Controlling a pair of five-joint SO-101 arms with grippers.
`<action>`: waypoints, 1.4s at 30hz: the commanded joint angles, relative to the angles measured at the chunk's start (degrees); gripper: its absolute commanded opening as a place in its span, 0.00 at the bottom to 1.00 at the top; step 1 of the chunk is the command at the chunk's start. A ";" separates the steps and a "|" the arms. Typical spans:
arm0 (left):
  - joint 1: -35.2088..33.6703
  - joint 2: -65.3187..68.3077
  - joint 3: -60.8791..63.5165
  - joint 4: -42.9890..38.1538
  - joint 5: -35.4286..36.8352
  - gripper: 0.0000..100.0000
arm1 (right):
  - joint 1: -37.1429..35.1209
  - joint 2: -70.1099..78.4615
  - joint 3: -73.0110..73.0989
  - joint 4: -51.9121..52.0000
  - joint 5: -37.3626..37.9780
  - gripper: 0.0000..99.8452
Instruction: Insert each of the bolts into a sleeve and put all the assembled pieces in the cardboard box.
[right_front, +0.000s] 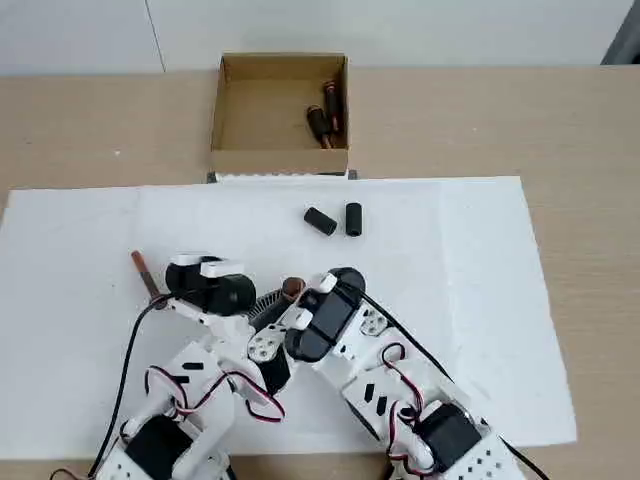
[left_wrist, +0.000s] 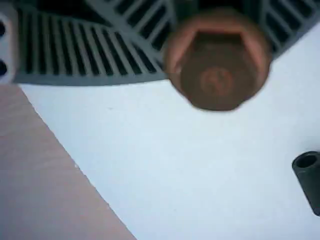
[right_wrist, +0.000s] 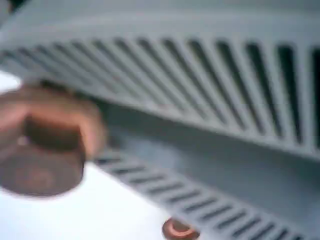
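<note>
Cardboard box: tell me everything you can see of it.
The cardboard box is plain brown, shallow and rectangular. Its top is open and its walls stand upright. It sits flat on the wooden table, just beyond the far edge of the white sheet. Inside, toward its right side, lie what look like two assembled pieces: dark sleeves with coppery bolts in them. The rest of its floor is bare.

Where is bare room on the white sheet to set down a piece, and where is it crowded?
Free: the sheet right of the two sleeves, and the stretch between the loose bolt and the cardboard box. Crowded: the near middle, where both arms meet around another bolt.
</note>
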 joint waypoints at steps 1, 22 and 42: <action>2.37 -0.26 0.48 2.02 -2.20 0.02 | -0.22 -0.66 -4.31 -1.54 0.62 0.00; -6.95 -0.18 -8.84 5.54 -12.66 0.20 | 0.04 -0.66 -3.78 -1.54 0.44 0.00; -28.75 -0.26 -8.40 10.46 -23.74 0.01 | 13.14 -0.13 -6.95 10.77 -19.69 0.00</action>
